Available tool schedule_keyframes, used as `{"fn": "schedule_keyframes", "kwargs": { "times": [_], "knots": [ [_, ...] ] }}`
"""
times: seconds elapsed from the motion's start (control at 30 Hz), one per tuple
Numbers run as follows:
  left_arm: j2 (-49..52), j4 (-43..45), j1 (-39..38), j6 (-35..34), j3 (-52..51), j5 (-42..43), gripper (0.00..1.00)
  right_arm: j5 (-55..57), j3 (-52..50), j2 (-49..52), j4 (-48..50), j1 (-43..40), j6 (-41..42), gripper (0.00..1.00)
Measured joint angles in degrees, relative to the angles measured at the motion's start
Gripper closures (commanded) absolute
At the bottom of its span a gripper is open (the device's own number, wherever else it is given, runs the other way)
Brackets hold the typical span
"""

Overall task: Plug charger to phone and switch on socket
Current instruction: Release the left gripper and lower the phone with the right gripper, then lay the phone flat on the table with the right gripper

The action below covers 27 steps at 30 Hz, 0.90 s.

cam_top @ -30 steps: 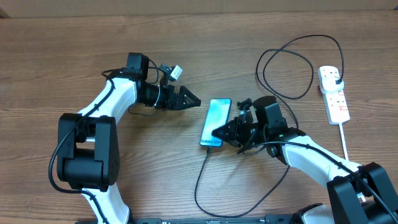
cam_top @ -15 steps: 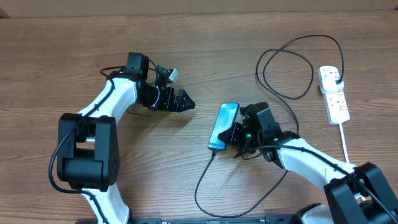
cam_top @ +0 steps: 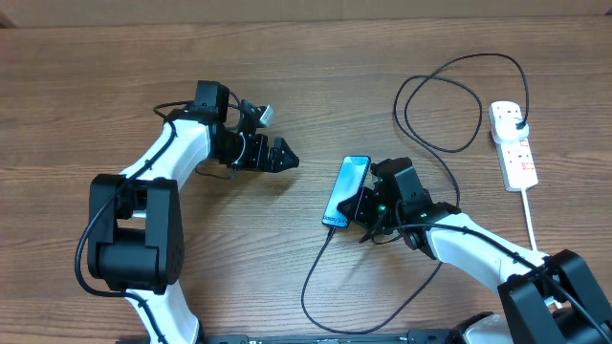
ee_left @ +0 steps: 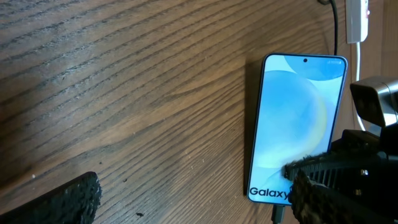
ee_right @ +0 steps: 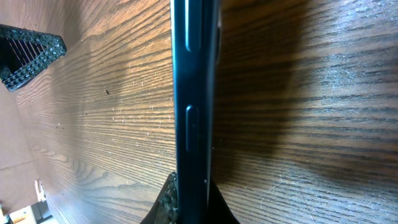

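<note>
To the left of the phone (cam_top: 346, 191), and apart from it, the left gripper (cam_top: 290, 159) hung above the wooden table (cam_top: 96, 86) with its claw spread wide; in its own wrist view one fingertip (ee_left: 62, 202) sat far left of the phone and the other (ee_left: 336, 186) overlapped the phone's lower right corner. The phone sat near the table's middle, slanted, its lit blue-white screen showing "Galaxy" at the lower end. Against the phone's lower right side, the right gripper (cam_top: 358, 206) had its claw pressed onto the phone, pinching it; its wrist view showed the phone edge-on, side buttons facing the lens, with the dark fingers on either side of its near end. From the phone's lower end the charger (cam_top: 305, 285) ran down, curved right beneath the right arm, then looped up well right of the phone to its black plug, seated in the socket (cam_top: 517, 158), which lay far right of the phone.
</note>
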Motion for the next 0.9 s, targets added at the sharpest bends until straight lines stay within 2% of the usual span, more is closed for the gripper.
{"fn": "schedule_keyframes", "kwargs": {
  "times": [0.73, 0.9],
  "knots": [
    [0.00, 0.02, 0.00, 0.00, 0.00, -0.04, 0.00, 0.83, 0.02, 0.74, 0.26, 0.37, 4.44, 0.96],
    [0.00, 0.02, 0.00, 0.00, 0.00, -0.04, 0.00, 0.87, 0.09, 1.49, 1.36, 0.37, 4.94, 0.91]
  ]
}}
